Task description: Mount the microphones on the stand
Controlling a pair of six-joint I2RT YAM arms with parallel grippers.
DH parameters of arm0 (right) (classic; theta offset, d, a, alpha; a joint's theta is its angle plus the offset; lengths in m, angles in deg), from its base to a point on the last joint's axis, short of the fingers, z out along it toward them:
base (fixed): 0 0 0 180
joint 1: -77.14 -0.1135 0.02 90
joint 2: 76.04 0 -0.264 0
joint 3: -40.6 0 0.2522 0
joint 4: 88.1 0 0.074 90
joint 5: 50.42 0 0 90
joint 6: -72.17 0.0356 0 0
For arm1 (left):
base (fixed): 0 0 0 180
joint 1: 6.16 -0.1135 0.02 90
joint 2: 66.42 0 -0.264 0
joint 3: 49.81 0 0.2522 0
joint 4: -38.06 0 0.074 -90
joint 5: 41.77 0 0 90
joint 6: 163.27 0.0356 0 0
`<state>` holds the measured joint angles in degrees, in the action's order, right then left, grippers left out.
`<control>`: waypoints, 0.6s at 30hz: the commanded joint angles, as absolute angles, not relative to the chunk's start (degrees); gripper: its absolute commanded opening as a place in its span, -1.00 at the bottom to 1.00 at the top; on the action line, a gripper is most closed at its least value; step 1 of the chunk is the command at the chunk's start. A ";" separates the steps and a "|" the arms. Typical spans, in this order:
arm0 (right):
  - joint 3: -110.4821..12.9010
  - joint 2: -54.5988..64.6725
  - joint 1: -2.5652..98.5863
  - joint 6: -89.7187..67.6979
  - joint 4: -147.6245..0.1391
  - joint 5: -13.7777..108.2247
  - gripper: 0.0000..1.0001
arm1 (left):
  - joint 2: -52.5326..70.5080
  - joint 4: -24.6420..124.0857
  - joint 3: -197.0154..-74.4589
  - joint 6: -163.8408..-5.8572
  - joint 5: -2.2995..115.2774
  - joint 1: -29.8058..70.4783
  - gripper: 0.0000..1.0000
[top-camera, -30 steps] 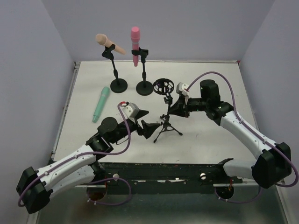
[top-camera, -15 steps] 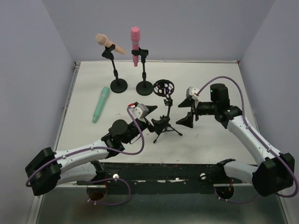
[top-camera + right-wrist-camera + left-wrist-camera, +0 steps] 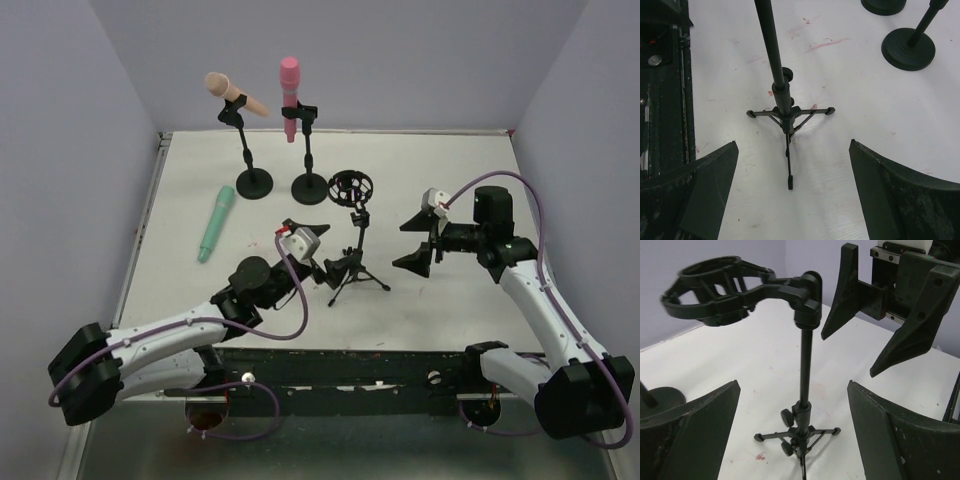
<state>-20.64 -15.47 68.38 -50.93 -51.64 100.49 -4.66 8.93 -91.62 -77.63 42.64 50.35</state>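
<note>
The peach-tan microphone [image 3: 232, 92] and the pink microphone [image 3: 289, 95] sit clipped in two round-based stands at the back. The mint green microphone [image 3: 215, 222] lies flat on the table at the left. A black tripod stand [image 3: 358, 275] with an empty ring mount [image 3: 351, 187] stands mid-table. My left gripper [image 3: 333, 266] is open just left of the tripod's pole [image 3: 805, 375], which shows ahead between its fingers, untouched. My right gripper [image 3: 417, 240] hangs open to the tripod's right, apart from it. From the right wrist the tripod's feet [image 3: 787, 112] lie ahead of the gripper [image 3: 793, 142].
The two round stand bases [image 3: 252, 180] [image 3: 309, 188] stand behind the tripod. The black front rail [image 3: 665, 75] runs along the near table edge. Grey walls close in the table on three sides.
My right gripper has opened and drawn back to the right, away from the tripod's pole. My left gripper has moved right, up to the tripod.
</note>
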 commanded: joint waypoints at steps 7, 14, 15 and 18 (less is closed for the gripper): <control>-21.49 -16.45 69.67 -50.35 -50.70 98.47 1.00 | -28.90 55.73 -94.40 -88.82 57.34 15.96 0.97; -21.41 -17.24 70.02 -47.71 -52.71 96.19 1.00 | -4.85 74.66 -113.02 -85.85 62.84 -5.54 0.97; -21.32 -17.25 70.02 -47.45 -52.89 96.01 1.00 | -1.68 76.24 -115.57 -85.23 60.56 -5.63 0.97; -21.41 -17.68 70.37 -47.18 -52.98 95.57 1.00 | 7.03 79.06 -120.59 -83.47 56.76 -5.72 0.93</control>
